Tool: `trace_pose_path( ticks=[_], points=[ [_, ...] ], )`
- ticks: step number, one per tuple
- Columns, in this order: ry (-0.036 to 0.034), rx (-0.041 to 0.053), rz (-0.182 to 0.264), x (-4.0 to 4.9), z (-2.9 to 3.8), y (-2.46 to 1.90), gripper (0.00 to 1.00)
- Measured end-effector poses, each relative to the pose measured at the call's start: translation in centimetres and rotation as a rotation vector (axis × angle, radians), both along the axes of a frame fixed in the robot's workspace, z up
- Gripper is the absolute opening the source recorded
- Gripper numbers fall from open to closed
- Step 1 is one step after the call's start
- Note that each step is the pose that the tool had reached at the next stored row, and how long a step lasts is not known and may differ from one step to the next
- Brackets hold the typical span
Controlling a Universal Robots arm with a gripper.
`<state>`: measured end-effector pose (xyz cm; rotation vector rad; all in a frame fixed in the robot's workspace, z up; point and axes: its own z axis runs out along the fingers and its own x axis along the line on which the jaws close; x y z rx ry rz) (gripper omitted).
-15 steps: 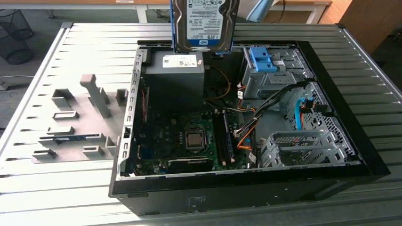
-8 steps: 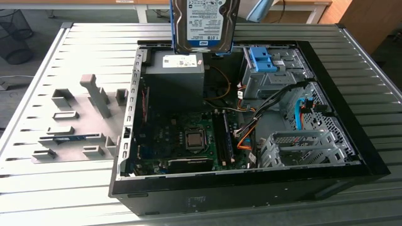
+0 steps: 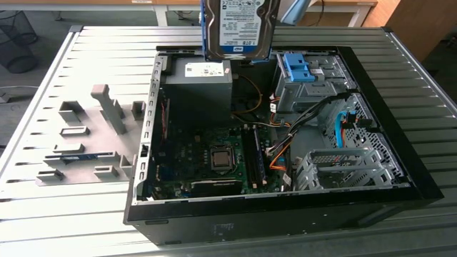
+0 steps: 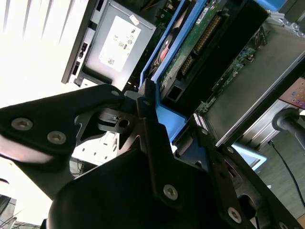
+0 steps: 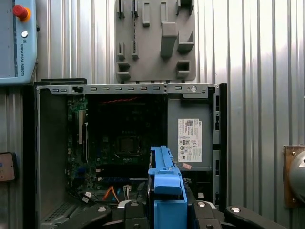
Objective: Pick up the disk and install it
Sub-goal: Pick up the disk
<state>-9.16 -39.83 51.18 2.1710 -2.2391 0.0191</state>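
The disk [image 3: 238, 27], a silver drive with a white-and-blue label in a blue caddy, hangs upright above the back edge of the open computer case [image 3: 400, 155] in the exterior view. In the second wrist view, my gripper [image 4: 174, 119] is shut on the disk's [image 4: 200, 43] blue frame, and the drive's green circuit board faces the camera. One black finger [image 4: 145, 102] presses on the caddy's edge. The first wrist view looks down along the disk [image 5: 166, 186], with the gripper [image 5: 164, 210] clamped on both sides and the case interior below.
Inside the case are a grey power-supply box [image 3: 196, 80], the motherboard [image 3: 214, 160], cables, and a drive cage with a bare blue bracket [image 3: 298, 67]. A grey fixture plate [image 3: 85, 144] lies at the exterior view's left. A control pendant [image 5: 16, 43] lies on the ribbed table.
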Motion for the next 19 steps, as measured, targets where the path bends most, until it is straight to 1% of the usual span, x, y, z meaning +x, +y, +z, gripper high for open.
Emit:
trace_pose_path(
  ticks=[8,13,15,19],
  points=[
    [0.0001,0.0,0.0,1.38,0.0,0.0,0.37],
    [0.0,0.0001,0.0,1.82,0.0,-0.01,0.37],
    [0.0001,-0.0001,0.0,1.86,0.01,-0.14,0.37],
    [0.0,0.0001,0.0,1.87,0.0,-0.72,0.37]
  ],
)
